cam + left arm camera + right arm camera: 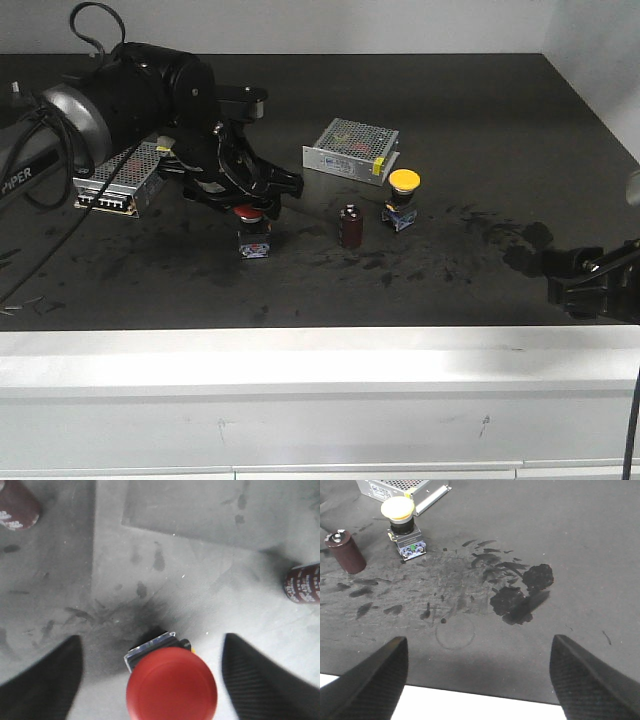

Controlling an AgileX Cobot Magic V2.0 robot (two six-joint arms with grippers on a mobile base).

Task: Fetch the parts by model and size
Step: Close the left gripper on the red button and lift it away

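Note:
A red-capped push-button switch (252, 231) stands upright on the dark table. My left gripper (268, 196) hangs right over it, jaws open. In the left wrist view the red cap (171, 687) sits between the two fingers with a gap on each side. A yellow-capped switch (403, 199) stands to the right of the table's middle and shows in the right wrist view (401, 526). My right gripper (575, 280) is open and empty near the table's front right edge, over bare table (475, 680).
A brown cylindrical capacitor (351, 225) stands between the two switches and shows in the right wrist view (345, 551). A silver perforated box (350, 147) lies behind it; another (122, 180) lies at the left. A second capacitor (17, 505) shows in the left wrist view. Dark smudges (520, 590) mark the table.

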